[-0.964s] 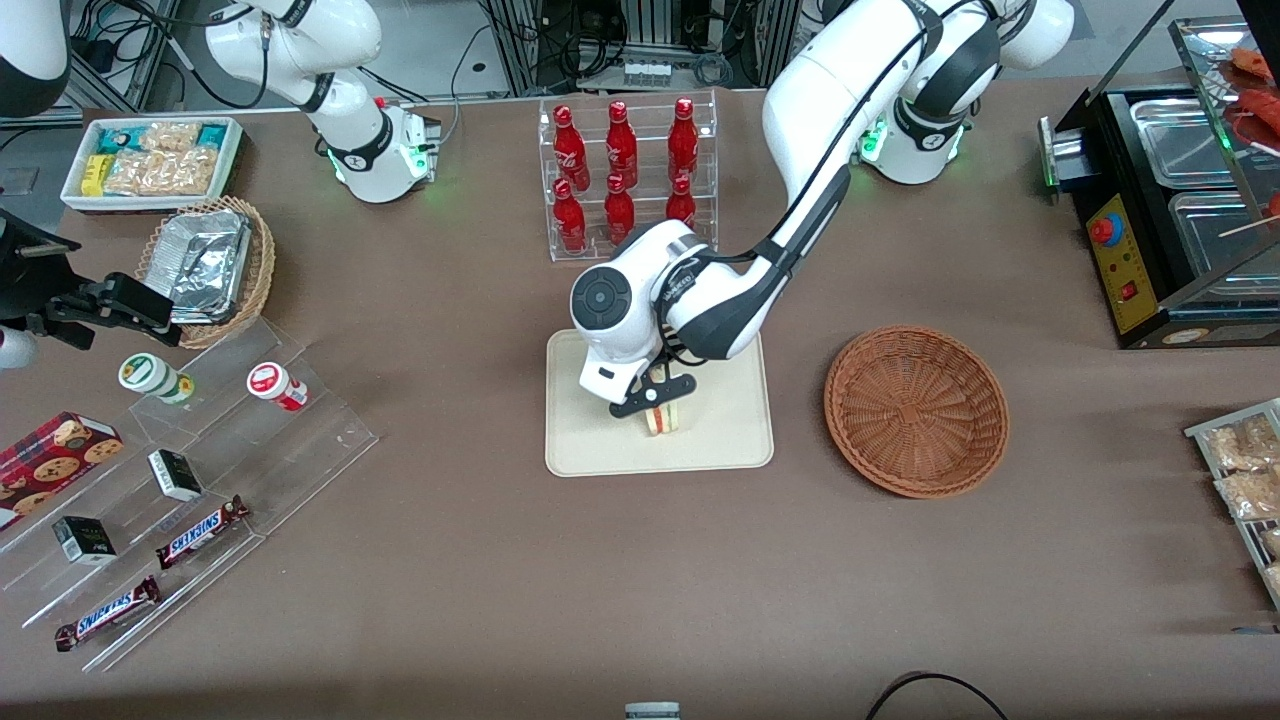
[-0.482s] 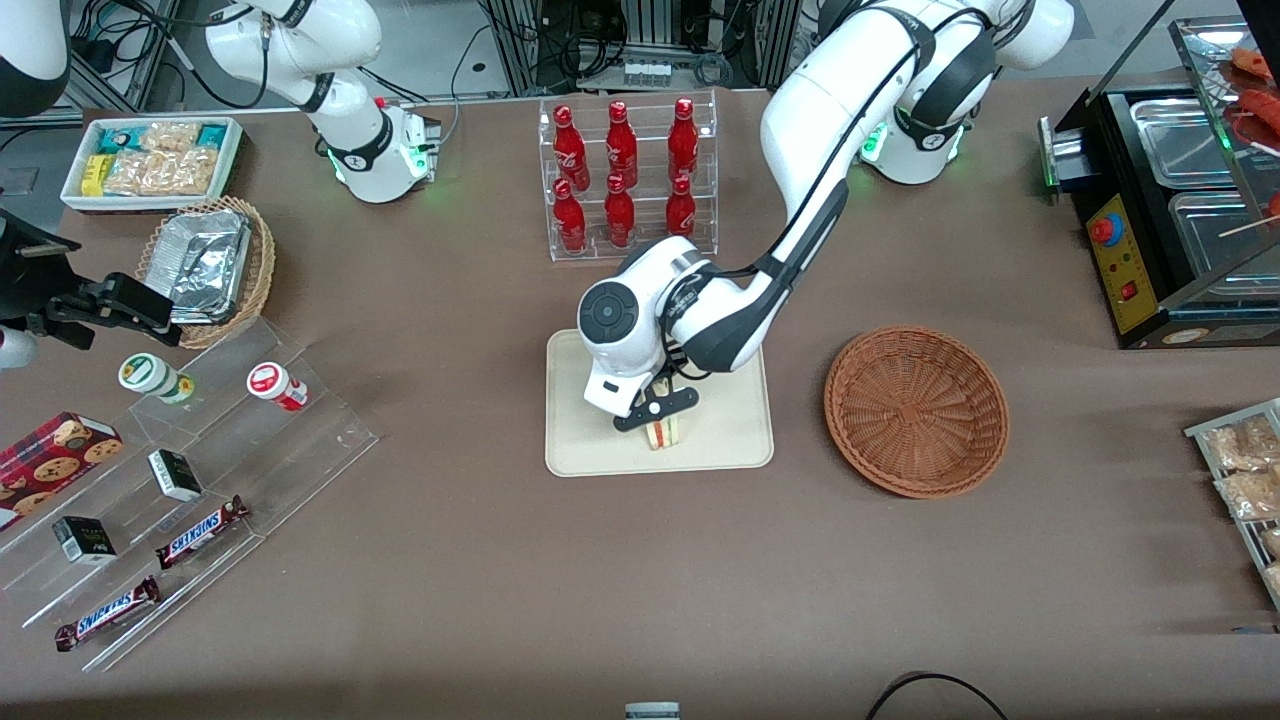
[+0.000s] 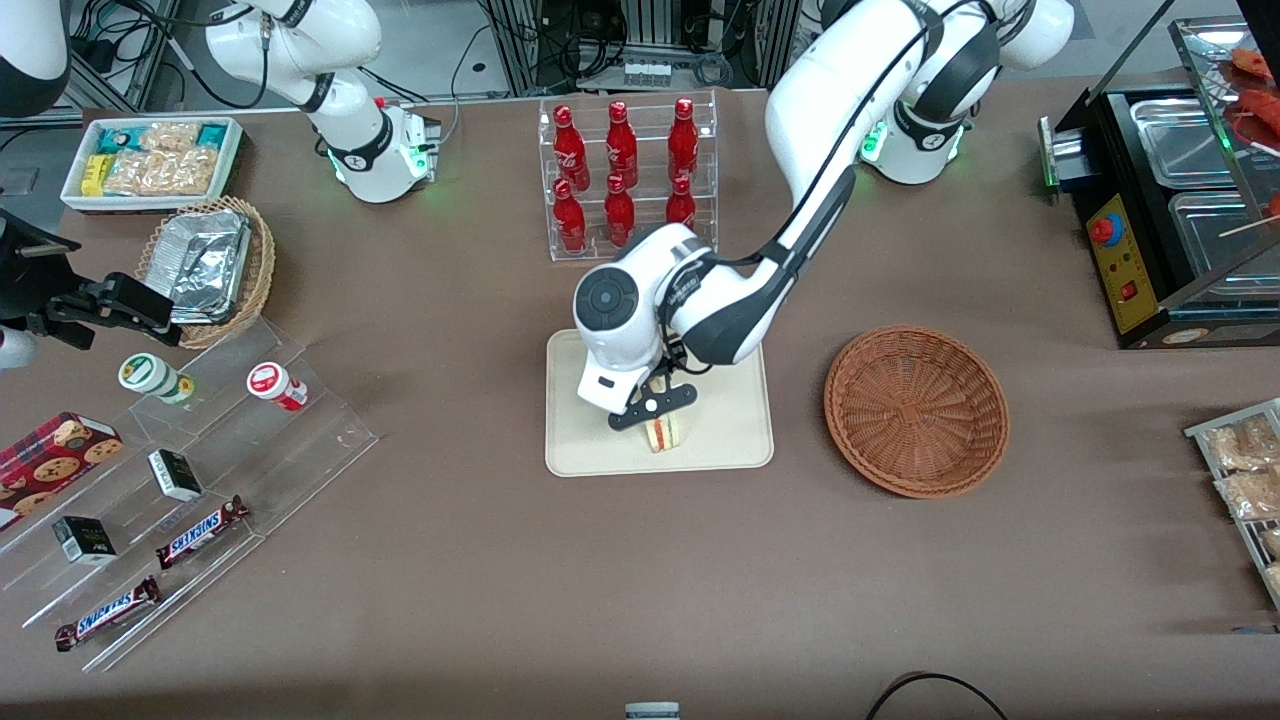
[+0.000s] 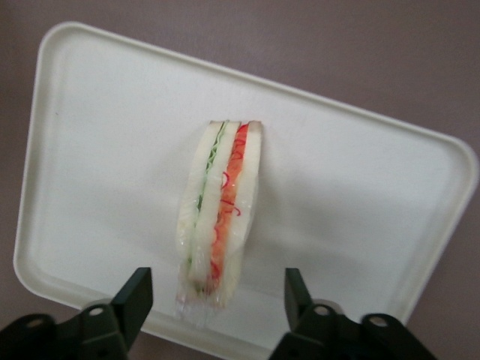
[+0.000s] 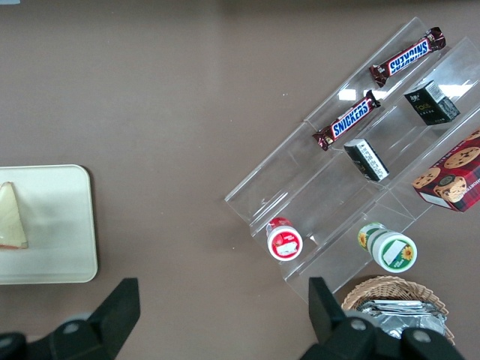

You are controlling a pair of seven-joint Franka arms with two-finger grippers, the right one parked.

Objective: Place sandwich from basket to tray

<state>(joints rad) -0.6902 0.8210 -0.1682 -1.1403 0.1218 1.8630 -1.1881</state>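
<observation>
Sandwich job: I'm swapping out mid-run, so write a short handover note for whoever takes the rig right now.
Gripper: open, just above the tray, fingers either side of the sandwich, not touching it.
Small triangular wedge sandwich: standing on edge on the flat cream rectangular tray, near the middle.
Round reddish-brown wicker basket: empty, beside the tray toward the working arm's end.
Done: sandwich moved and released.
Left: lift the arm away.

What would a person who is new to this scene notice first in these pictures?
First, the sandwich standing on its edge on the cream tray in the middle of the table, with the left arm's tool open just above it, not touching it. Next, the reddish-brown basket lies empty beside the tray, toward the working arm's end.
</observation>
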